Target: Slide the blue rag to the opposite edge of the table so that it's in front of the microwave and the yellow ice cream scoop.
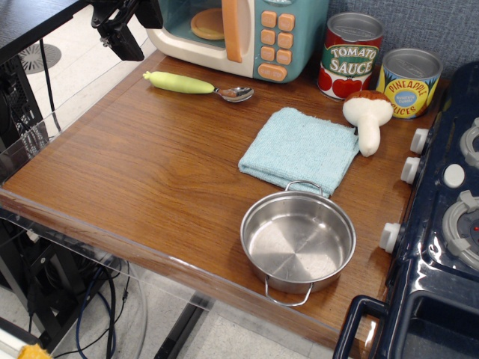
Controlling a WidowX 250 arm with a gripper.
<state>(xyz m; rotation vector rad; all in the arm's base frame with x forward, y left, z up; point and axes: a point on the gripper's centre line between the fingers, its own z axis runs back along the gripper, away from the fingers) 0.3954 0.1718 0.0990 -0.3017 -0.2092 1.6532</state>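
The blue rag (301,150) lies folded on the brown wood-grain table (150,172), right of centre, just behind the steel pot. The teal and cream microwave (247,34) stands at the back edge. The yellow ice cream scoop (196,84) lies in front of it, silver head pointing right. My gripper (120,30) is a black shape at the top left, above the table's back left corner, far from the rag. Its fingers are not clear, and nothing shows in it.
A steel pot (298,241) sits near the front edge. A white toy mushroom (367,116) touches the rag's right corner. A tomato sauce can (352,56) and a pineapple can (409,82) stand at the back right. A dark navy toy stove (441,224) borders the right side.
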